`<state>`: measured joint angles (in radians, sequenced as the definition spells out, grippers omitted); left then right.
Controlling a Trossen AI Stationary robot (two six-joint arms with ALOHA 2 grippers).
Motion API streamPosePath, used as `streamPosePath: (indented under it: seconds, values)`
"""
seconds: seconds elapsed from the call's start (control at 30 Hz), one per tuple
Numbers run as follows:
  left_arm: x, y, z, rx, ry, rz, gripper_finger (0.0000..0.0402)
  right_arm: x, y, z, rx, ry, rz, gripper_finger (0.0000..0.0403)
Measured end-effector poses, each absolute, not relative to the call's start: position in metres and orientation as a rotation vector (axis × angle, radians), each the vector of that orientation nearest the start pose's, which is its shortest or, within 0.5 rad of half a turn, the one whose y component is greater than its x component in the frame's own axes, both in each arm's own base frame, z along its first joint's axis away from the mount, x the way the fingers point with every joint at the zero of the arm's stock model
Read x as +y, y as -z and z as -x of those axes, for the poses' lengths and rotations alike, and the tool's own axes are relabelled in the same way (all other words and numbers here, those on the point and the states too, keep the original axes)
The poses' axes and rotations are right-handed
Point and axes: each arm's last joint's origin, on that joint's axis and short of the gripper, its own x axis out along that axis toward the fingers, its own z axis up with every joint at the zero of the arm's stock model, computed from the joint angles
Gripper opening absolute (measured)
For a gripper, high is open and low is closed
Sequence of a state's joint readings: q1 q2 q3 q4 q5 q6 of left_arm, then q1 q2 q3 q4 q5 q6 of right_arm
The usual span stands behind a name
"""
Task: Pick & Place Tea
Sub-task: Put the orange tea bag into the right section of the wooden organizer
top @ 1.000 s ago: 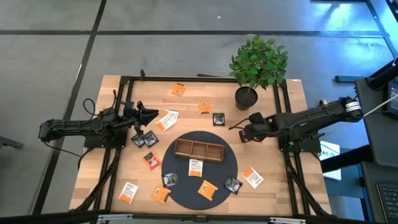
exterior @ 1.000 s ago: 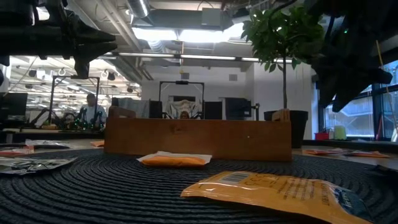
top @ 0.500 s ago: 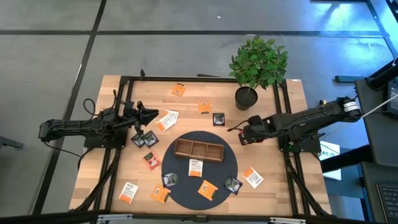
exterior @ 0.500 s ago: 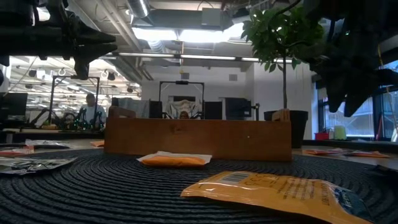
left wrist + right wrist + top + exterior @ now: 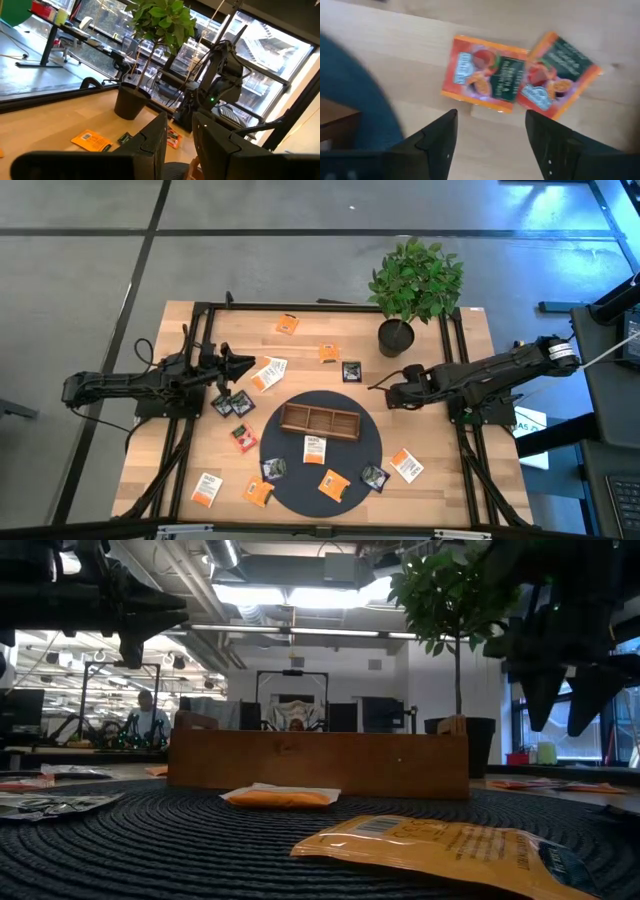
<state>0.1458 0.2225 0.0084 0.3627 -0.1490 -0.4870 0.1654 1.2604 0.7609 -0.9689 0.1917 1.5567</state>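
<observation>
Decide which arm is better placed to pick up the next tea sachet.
Probably the right: its open claw points down at two orange sachets, while the left claw waits level above the table.

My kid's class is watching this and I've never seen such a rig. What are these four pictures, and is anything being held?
Two dark robot arms work at a wooden table. One camera looks straight down, one sits at table height, and one rides on each wrist. The left gripper waits at the table's left side, jaws a little apart. The right gripper hangs over two orange sachets just off the round dark mat, jaws open and empty. A wooden tray sits on the mat, small tea sachets lie scattered around, and a potted plant stands at the back. Nothing is held.
</observation>
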Motion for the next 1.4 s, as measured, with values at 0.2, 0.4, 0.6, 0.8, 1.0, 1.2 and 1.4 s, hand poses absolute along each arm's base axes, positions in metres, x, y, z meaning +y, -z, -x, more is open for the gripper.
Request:
streamPosePath:
  seconds: [0.2,0.4,0.6,0.8,1.0,1.2,1.4]
  values:
    - [0.021,-0.181,-0.109,-0.208,-0.265,0.484,0.0088,0.026,-0.188,-0.195,1.074,1.118,-0.989,0.02]
    - [0.021,-0.181,-0.109,-0.205,-0.27,0.484,0.0088,0.025,-0.169,-0.189,1.07,1.17,-0.977,0.0185]
    - [0.021,-0.181,-0.109,-0.205,-0.271,0.483,0.0088,0.025,-0.155,-0.19,1.016,1.123,-1.053,0.0181]
    - [0.021,-0.181,-0.109,-0.207,-0.28,0.483,0.0088,0.024,-0.148,-0.186,1.012,1.128,-1.042,0.0181]
    - [0.022,-0.181,-0.109,-0.212,-0.299,0.482,0.0088,0.022,-0.148,-0.186,0.963,1.152,-0.999,0.0181]
    - [0.022,-0.181,-0.109,-0.212,-0.299,0.482,0.0088,0.023,-0.137,-0.189,1.003,1.189,-0.964,0.0181]
    - [0.022,-0.181,-0.109,-0.211,-0.3,0.483,0.0088,0.024,-0.129,-0.194,1.032,1.194,-0.936,0.0181]
